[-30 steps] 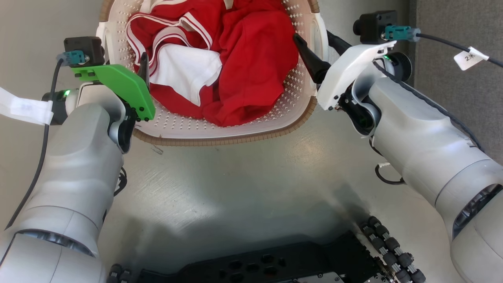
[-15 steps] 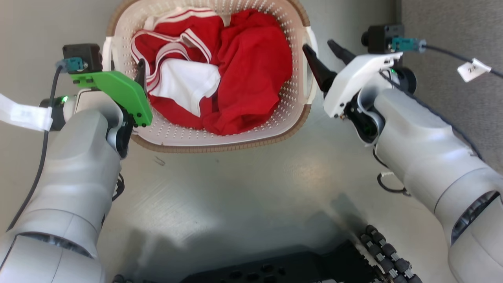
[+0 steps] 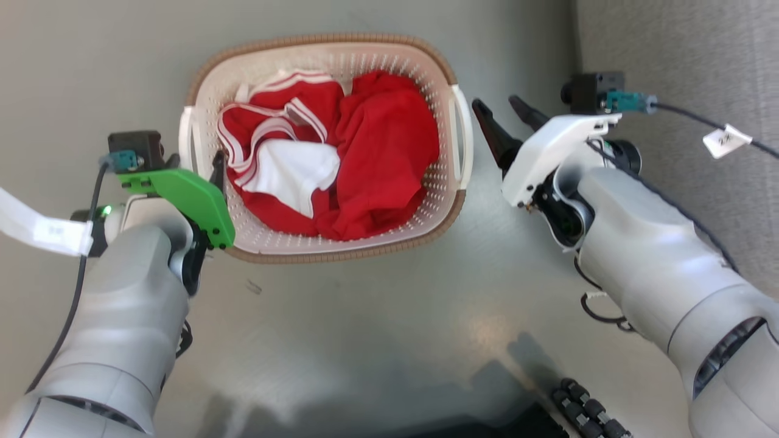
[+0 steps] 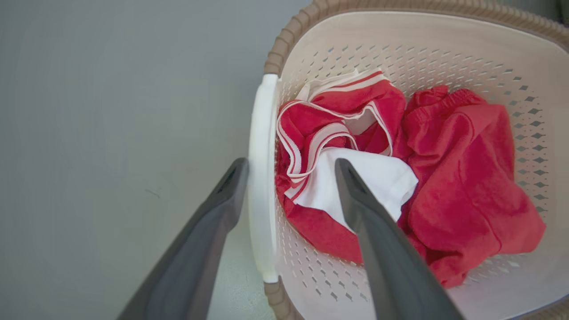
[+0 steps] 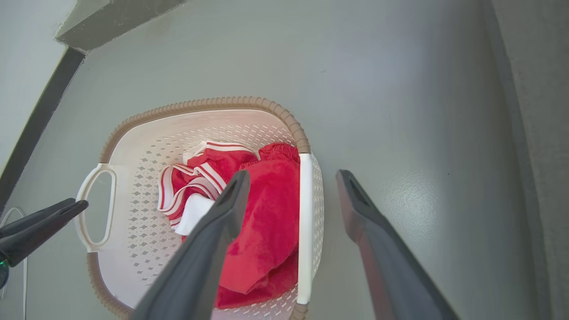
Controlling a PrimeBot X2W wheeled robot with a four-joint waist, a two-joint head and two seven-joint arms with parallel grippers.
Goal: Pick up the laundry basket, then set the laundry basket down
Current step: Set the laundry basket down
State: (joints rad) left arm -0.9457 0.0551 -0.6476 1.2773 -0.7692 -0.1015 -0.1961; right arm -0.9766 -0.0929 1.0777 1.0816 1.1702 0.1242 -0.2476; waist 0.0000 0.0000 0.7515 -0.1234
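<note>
The laundry basket (image 3: 341, 255), full of red and white clothes (image 3: 365, 158), sits on the floor between the two tools. This looks like the letting-go step, so draw each tool straight off without snagging a handle. The left tool (image 4: 291, 165) is spread wide astride the left handle (image 4: 262, 191), clamping nothing. The right tool (image 3: 497, 103) is also apart and empty, with the right handle (image 3: 461, 140) just beside it.

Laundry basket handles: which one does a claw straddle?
The left handle: the left claw has one finger outside it and one inside the laundry basket. The right claw is wholly outside the right handle.
</note>
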